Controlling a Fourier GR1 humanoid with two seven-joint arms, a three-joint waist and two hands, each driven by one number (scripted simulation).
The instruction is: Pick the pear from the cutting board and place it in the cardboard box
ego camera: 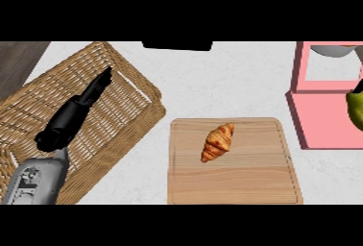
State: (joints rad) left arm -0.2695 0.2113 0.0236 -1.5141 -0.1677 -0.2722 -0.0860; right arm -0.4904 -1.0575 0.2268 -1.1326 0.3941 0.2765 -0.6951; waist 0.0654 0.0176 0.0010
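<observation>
The yellow-green pear (pixel 355 109) shows at the far right edge, partly cut off, over the right side of the pink open box (pixel 303 115). A thin dark sliver just above it is all that shows of my right hand (pixel 359 87); whether it holds the pear is hidden. The wooden cutting board (pixel 234 178) lies at centre with only a croissant (pixel 218 142) on it. My left hand (pixel 71 115) stays open over the wicker basket at the left, fingers straight and pointing away.
A large wicker basket (pixel 135 120) fills the left side. A grey and orange object (pixel 333 50) sits at the top right behind the pink box. A black item (pixel 177 45) lies at the counter's far edge.
</observation>
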